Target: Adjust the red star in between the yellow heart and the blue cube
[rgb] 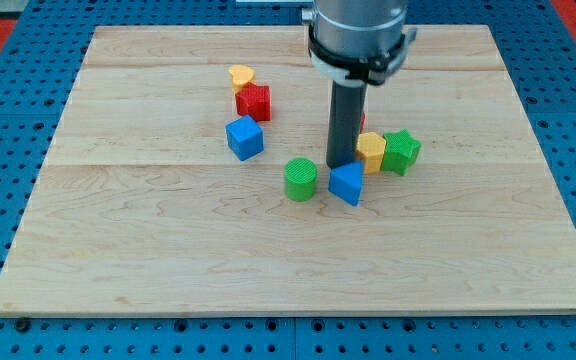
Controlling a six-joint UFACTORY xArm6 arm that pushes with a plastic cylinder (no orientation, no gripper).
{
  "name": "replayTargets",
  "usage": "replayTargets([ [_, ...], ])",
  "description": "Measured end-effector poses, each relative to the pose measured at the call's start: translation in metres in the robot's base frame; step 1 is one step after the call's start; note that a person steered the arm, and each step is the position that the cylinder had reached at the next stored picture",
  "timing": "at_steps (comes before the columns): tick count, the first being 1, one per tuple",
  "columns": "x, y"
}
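Observation:
The red star (pixel 254 102) lies on the wooden board (pixel 148 240), left of centre near the view's top. The yellow heart (pixel 241 75) touches it from the upper left. The blue cube (pixel 245 137) sits just below the star, slightly left, with a small gap. My tip (pixel 340 165) is well to the right of these three, down on the board. It stands just above a blue triangular block (pixel 347 185).
A green cylinder (pixel 301 179) lies left of the blue triangular block. A yellow block (pixel 372 152) and a green star (pixel 402 151) sit right of the rod. A sliver of a red block (pixel 363 121) shows behind the rod.

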State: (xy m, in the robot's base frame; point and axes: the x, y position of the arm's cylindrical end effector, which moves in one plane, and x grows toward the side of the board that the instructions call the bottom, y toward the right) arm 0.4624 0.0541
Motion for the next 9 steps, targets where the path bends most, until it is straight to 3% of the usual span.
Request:
replayTargets([
  [1, 0.015, -0.043],
  [2, 0.001, -0.082],
  [3, -0.003, -0.069],
  [5, -0.064, -0.044],
  [9, -0.085, -0.02],
])
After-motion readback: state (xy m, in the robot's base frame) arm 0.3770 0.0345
